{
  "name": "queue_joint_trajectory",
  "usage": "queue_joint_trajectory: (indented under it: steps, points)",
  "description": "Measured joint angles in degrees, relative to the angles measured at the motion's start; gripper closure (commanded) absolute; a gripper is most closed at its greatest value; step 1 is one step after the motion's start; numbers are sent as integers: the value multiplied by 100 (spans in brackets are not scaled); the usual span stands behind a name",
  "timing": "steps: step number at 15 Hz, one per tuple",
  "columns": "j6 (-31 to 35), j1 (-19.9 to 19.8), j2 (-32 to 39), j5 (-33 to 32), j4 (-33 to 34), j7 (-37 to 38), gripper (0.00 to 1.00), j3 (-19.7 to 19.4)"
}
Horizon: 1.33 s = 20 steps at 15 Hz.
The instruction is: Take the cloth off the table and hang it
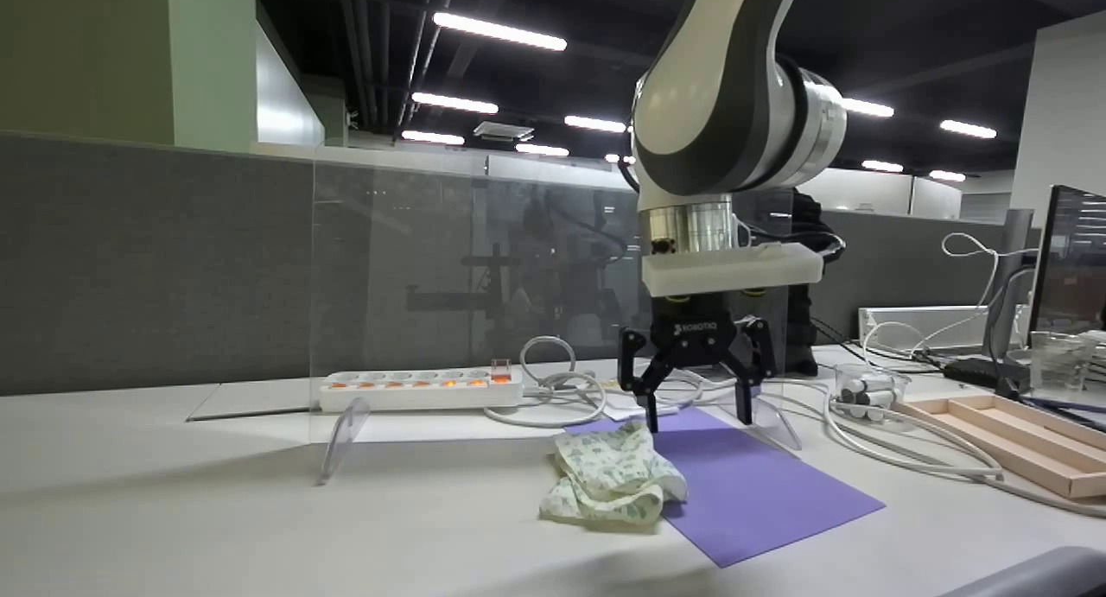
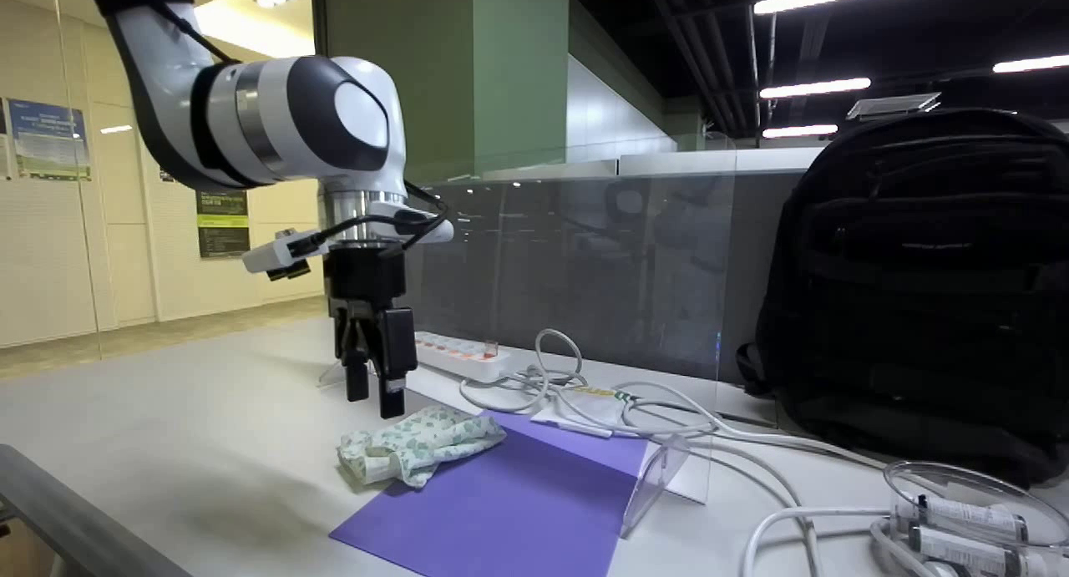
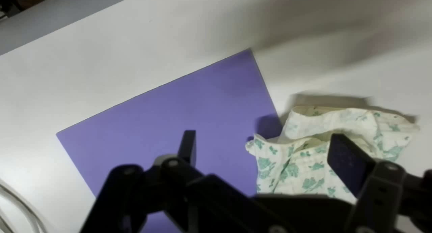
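Observation:
A crumpled white cloth with a green leaf print (image 1: 609,476) lies on the white table (image 1: 415,536), partly over the edge of a purple sheet. It shows also in an exterior view (image 2: 426,445) and in the wrist view (image 3: 303,169), where the gripper hides its lower part. My gripper (image 1: 698,420) is open and empty, pointing down above the table. It hangs above the cloth also in an exterior view (image 2: 375,400). In the wrist view, one finger of the gripper (image 3: 261,143) is over the cloth and the other over the purple sheet. The fingers appear apart from the cloth.
A transparent panel on feet (image 1: 397,277) stands on the table behind the gripper. The purple sheet (image 2: 518,510) lies flat. A white power strip (image 1: 423,394), loose white cables (image 2: 727,431), a plastic cup of small bottles (image 1: 868,390), a tray (image 1: 1020,437) and a black backpack (image 2: 919,293) stand around.

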Motion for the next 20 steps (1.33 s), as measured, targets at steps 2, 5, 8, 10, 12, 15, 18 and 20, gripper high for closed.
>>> queue_joint_trajectory:
  steps: [2,5,8,10,12,15,18,20]
  points:
    - [16,63,266,-1,163,-6,0,-180]
    - [23,125,476,25,284,-35,0,-260]
    - [156,349,508,-31,282,-17,0,-511]
    - [477,486,601,-165,282,46,0,-685]
    - [886,630,748,-217,281,64,0,-813]
    - [1416,863,1008,-164,282,60,0,-921]
    - [1758,1104,1248,54,285,18,0,-1002]
    - [1904,1243,1396,278,292,-68,0,-1061]
